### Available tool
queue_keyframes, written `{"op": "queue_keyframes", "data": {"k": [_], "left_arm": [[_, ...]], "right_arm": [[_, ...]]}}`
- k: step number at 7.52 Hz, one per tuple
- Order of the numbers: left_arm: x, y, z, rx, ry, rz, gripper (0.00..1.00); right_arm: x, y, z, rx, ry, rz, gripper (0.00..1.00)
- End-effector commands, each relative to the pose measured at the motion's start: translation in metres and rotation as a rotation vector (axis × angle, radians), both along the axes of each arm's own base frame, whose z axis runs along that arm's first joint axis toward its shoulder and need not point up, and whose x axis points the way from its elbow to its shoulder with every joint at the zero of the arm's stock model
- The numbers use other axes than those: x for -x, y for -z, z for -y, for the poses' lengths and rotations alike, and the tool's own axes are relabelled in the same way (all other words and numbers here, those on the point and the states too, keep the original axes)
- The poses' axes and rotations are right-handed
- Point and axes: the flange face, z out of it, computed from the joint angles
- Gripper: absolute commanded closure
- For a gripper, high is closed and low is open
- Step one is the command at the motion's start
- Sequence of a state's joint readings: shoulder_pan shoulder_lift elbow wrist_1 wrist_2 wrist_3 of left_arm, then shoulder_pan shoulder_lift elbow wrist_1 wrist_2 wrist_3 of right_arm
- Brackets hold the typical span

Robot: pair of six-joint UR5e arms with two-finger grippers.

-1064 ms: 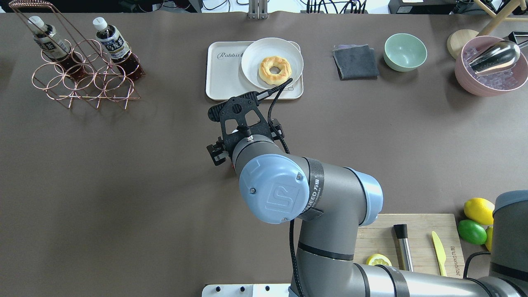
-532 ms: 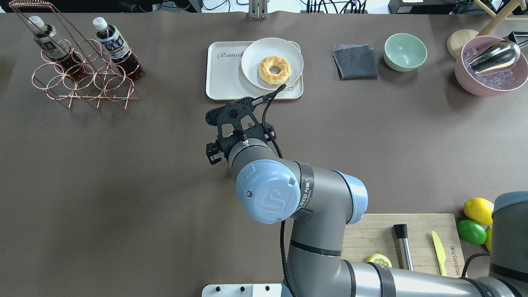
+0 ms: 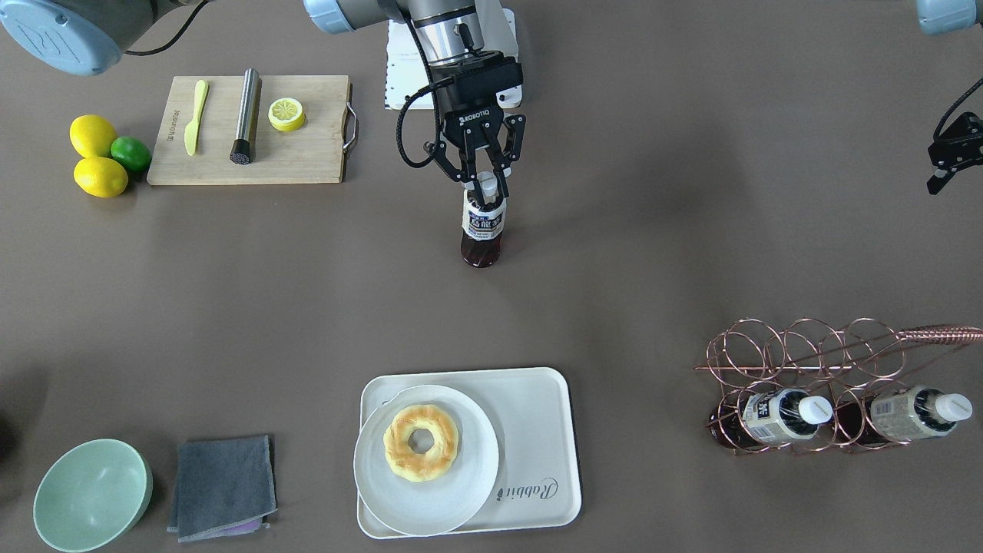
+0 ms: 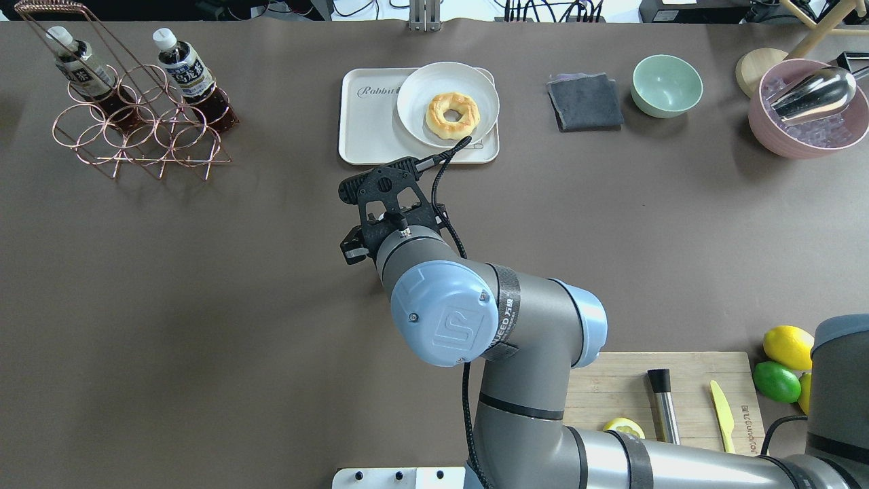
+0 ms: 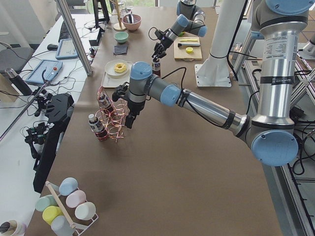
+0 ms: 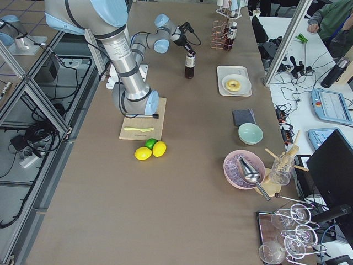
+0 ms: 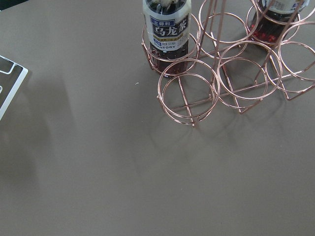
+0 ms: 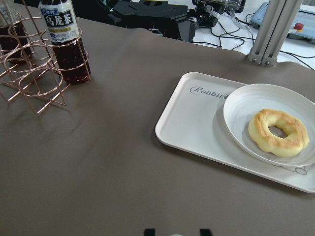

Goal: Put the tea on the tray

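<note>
The right tool looks clamped on the tea by its cap alone. So high a pinch could let it swing and clip the plate crowding the far tray.

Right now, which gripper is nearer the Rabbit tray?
Right. The right gripper, shut on the tea, sits on the robot's side of the tray, with open table between. The left gripper hangs farther off, near the copper rack.
</note>
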State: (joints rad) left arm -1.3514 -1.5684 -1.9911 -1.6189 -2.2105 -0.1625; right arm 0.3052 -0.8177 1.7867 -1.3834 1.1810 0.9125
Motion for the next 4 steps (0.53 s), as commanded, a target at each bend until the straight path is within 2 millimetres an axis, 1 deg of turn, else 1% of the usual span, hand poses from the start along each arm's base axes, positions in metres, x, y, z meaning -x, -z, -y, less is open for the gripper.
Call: {"op": "queue_keyframes", "data": {"k": [1,2,3,4], "left_arm": [[0.0,0.002,0.0,-0.003,0.0,-0.001,0.0],[0.001,0.002,-0.001,-0.002,0.002,0.0,0.0],[0.005,-0.006,-0.001,0.035,0.011,0.008,0.0],[0.019,-0.013,0.001,0.131,0.038,0.027,0.0]], "right_arm": [[-0.02,0.016,0.007,-0.009,-0.014,0.039,1.0],[-0.034,0.024,0.024,-0.002,-0.02,0.056,1.0],[-0.048,0.029,0.045,0.004,-0.043,0.064,1.0],[-0.056,0.033,0.064,0.014,-0.069,0.071,1.0]]}}
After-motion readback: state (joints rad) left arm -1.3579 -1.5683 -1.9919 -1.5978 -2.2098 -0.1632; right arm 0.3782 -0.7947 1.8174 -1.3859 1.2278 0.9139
